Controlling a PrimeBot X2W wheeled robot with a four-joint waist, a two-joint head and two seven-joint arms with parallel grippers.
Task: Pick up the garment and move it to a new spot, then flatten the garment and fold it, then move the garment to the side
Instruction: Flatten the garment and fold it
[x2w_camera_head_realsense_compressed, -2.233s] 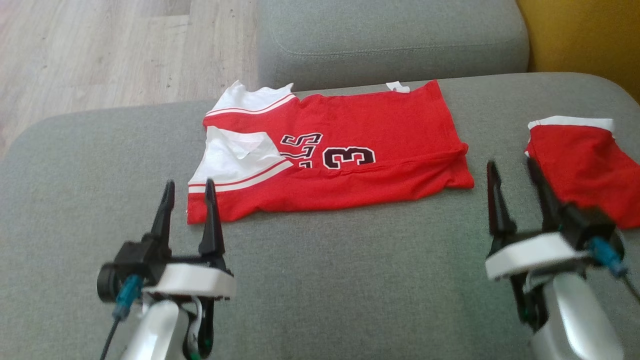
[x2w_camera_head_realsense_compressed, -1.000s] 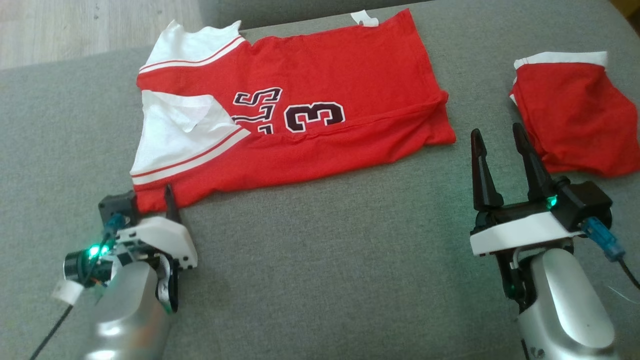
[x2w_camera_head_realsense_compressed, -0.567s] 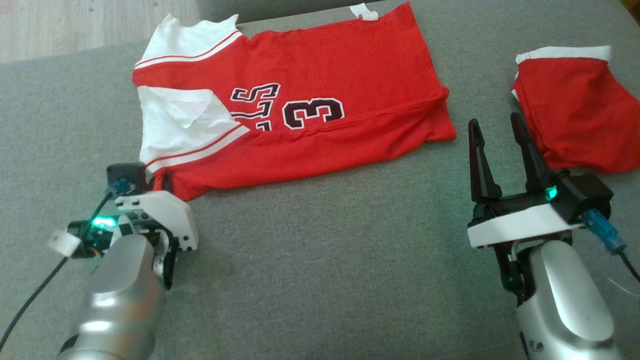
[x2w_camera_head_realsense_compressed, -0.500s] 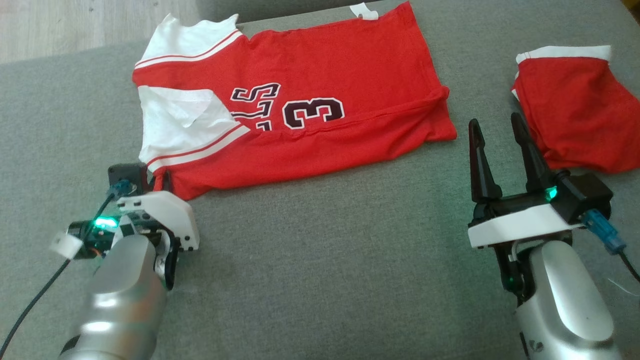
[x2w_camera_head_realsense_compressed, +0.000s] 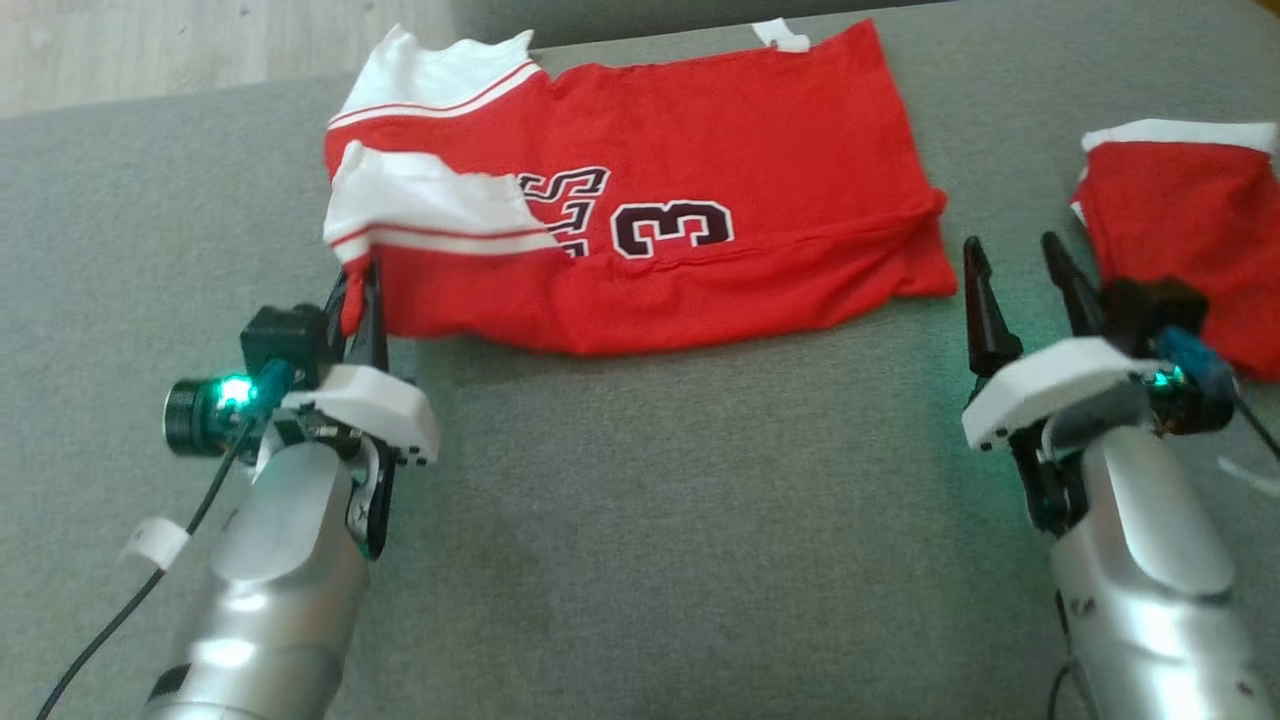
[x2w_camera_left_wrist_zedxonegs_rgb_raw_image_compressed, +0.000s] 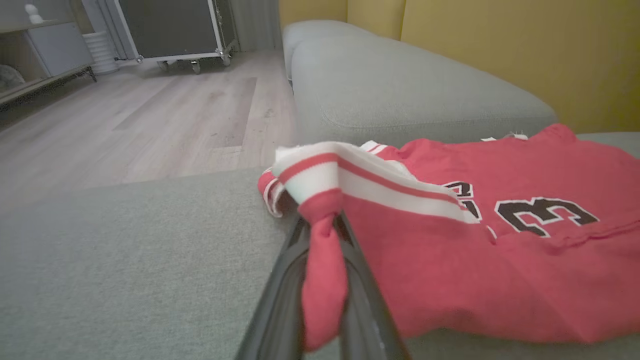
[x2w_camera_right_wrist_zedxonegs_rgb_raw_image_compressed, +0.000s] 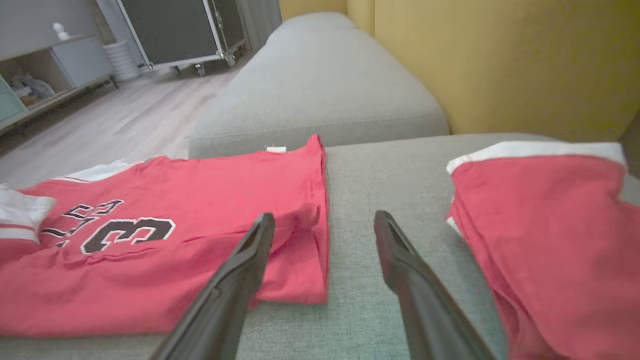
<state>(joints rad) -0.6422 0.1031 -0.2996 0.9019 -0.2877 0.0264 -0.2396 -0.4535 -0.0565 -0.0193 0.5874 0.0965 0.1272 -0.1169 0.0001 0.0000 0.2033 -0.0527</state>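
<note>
Left gripper (x2w_camera_head_realsense_compressed: 361, 288) pinched on a near corner of the jersey (x2w_camera_head_realsense_compressed: 750, 140); right gripper (x2w_camera_head_realsense_compressed: 1010, 245) wide, empty. Soft, light, droopy cloth; probably best taken also at the opposite near corner.

Grey sofa (x2w_camera_head_realsense_compressed: 640, 520), wooden floor (x2w_camera_left_wrist_zedxonegs_rgb_raw_image_compressed: 150, 115), yellow backrest (x2w_camera_right_wrist_zedxonegs_rgb_raw_image_compressed: 500, 50).

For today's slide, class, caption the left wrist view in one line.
Left hand shut on the striped corner of the red jersey, held up off the grey sofa.
</note>
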